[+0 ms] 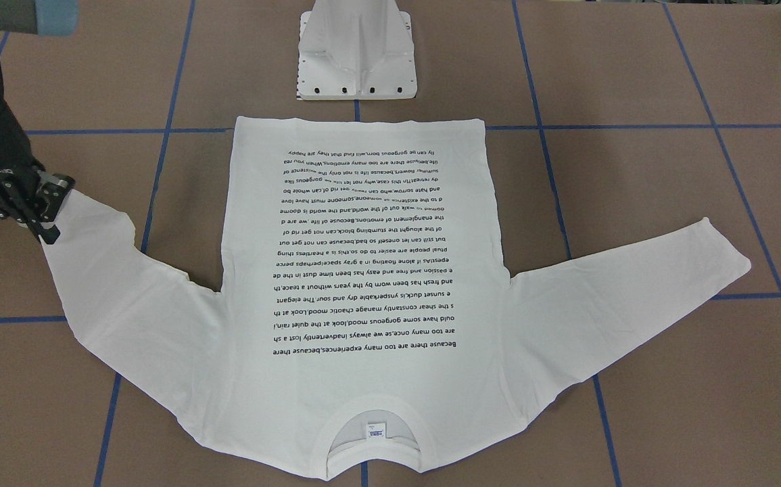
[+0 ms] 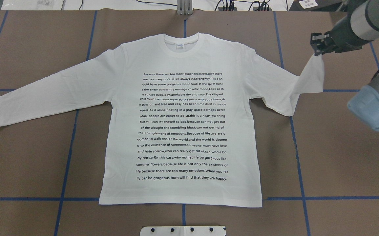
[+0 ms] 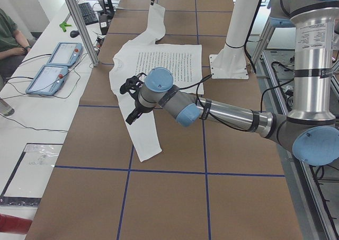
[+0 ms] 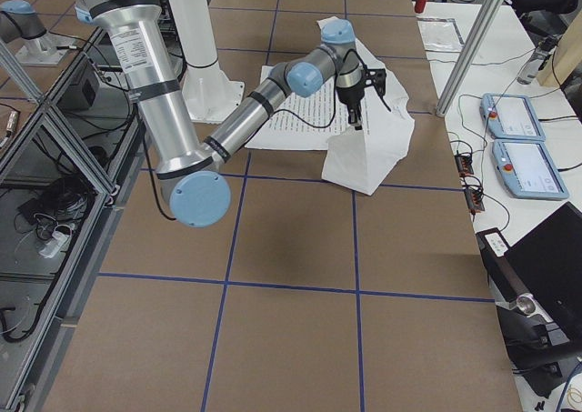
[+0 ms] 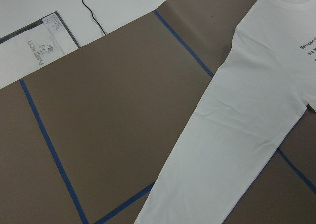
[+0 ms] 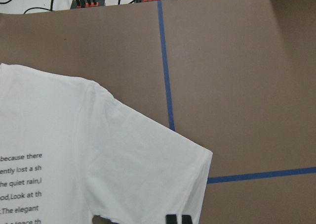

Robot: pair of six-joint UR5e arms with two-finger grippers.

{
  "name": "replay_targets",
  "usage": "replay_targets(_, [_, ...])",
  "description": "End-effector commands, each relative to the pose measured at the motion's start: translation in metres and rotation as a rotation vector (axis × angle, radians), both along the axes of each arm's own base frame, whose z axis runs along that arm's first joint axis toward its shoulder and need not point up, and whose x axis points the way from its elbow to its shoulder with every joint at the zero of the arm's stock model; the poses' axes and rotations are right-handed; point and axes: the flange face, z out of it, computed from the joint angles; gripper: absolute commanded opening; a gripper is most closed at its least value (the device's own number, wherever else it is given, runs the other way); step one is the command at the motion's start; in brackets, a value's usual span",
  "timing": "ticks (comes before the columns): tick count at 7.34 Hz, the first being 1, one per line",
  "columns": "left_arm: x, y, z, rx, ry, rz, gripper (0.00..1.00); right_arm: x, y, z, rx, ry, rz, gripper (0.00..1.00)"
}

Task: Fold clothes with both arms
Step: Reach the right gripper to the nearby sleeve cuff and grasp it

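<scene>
Lying flat on the brown table (image 2: 340, 157), the white T-shirt (image 2: 182, 108) has its printed side up, w/ many lines of black text over the chest. Its collar (image 2: 183, 54) and the small neck label (image 2: 179, 46) are at the side far from the robot. The hem is near the white pedestal base (image 2: 182, 230) but does not touch it. The right pincer (image 2: 318, 50) is clamped on the cuff end of the right-side sleeve (image 2: 309, 78). This sleeve end is lifted off the table and hangs from the pincer w/ a bend, while the part near the shoulder lies on the table. In the right wrist view the two black fingertips (image 6: 172, 219) are close together at the cuff edge. The left-side sleeve (image 2: 45, 88) is stretched out flat toward the robot's left, a bit slanted toward the robot. The left pincer (image 3: 130, 99) is seen only in the left side view, over this flat sleeve. It is wide open, and does not touch the cloth. Blue tape lines (image 2: 64, 177) make a grid on the table, and some pass under the T-shirt.
</scene>
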Motion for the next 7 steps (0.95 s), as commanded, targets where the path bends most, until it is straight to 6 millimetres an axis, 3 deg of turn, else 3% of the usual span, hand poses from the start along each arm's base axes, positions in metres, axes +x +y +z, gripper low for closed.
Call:
replay_targets(1, [0.0,-0.001,0.002,-0.005,0.0,0.0,1.0,-0.074,0.003,-0.092,-0.023,-0.023,0.053,0.0])
replay_targets(3, [0.0,-0.001,0.005,-0.01,-0.002,-0.001,1.0,-0.156,-0.022,-0.169,-0.006,-0.021,0.132,0.0])
replay_targets(5, [-0.001,-0.002,0.01,-0.02,-0.002,-0.002,1.0,-0.23,-0.068,-0.257,-0.047,0.001,0.166,0.0])
replay_targets(6, [0.0,-0.003,0.015,-0.029,-0.004,0.001,1.0,-0.291,-0.075,-0.268,-0.023,-0.021,0.197,0.0])
replay_targets(7, [0.0,-0.003,0.016,-0.031,-0.005,-0.001,1.0,-0.361,-0.065,-0.252,0.044,-0.05,0.239,0.0])
